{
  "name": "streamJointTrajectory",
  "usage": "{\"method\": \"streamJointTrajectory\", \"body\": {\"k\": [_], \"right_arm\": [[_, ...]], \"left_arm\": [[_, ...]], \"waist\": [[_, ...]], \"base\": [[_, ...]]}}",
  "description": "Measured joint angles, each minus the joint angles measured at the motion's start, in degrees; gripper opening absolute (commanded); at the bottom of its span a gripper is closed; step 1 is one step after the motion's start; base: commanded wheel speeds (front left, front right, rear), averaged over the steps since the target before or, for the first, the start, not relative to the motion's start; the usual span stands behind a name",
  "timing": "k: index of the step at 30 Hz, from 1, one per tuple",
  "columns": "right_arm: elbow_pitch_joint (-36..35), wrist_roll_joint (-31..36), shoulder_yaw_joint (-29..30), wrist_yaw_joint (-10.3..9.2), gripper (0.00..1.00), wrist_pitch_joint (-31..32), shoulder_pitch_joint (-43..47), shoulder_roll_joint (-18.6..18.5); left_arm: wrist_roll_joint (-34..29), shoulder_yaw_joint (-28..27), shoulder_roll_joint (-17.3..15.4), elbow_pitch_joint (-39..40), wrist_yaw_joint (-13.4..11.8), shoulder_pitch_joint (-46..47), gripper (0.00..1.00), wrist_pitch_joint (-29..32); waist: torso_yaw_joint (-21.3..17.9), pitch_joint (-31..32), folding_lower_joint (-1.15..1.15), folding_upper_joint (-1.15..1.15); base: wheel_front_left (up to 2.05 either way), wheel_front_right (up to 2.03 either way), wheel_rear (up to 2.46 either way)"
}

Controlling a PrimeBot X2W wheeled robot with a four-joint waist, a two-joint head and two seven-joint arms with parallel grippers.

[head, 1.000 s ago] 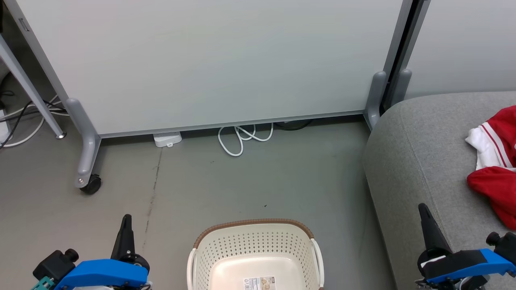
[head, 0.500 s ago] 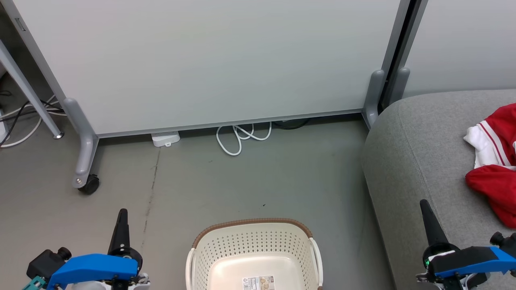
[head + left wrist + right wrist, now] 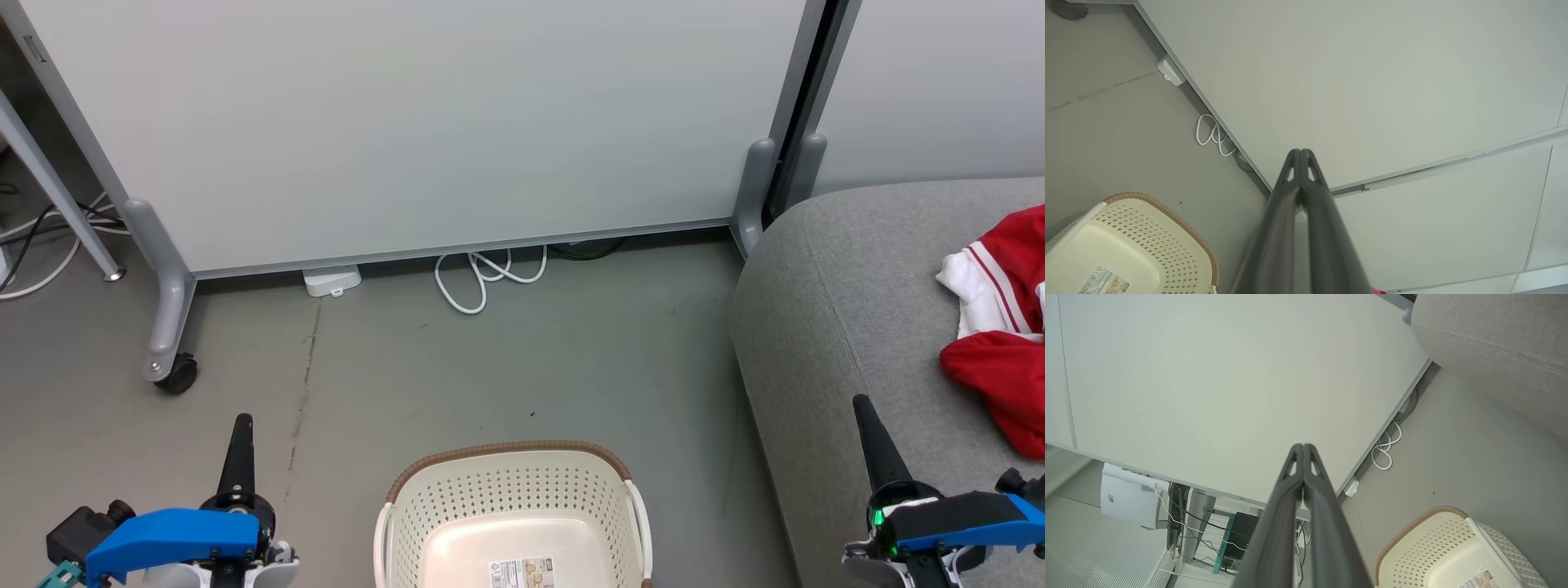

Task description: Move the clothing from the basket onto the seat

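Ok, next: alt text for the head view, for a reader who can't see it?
Red-and-white clothing lies on the grey seat at right, while the cream basket on the floor at bottom centre shows only a label sticker inside. The left gripper and right gripper sit low at either side, jaws shut, before a pale partition.

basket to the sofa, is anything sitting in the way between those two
Nothing visible does. Only a strip of bare floor separates the basket from the sofa. The white cable lies off by the partition. The red clothing already lies on the sofa.
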State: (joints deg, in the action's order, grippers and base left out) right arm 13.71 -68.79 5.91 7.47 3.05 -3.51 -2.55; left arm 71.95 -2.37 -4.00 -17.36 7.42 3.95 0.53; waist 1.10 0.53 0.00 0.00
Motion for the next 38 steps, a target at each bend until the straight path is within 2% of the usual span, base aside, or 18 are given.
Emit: {"method": "streamJointTrajectory", "body": {"k": [38], "right_arm": [[0.20,-18.04,0.44,0.00,0.00,2.71,-1.80,-0.11]], "left_arm": [[15.58,-3.19,0.86,2.50,0.00,1.51,0.00,4.68]], "waist": [[-0.81,-0.52,0.00,0.00]], "base": [[0.00,0.00,0.00]]}}
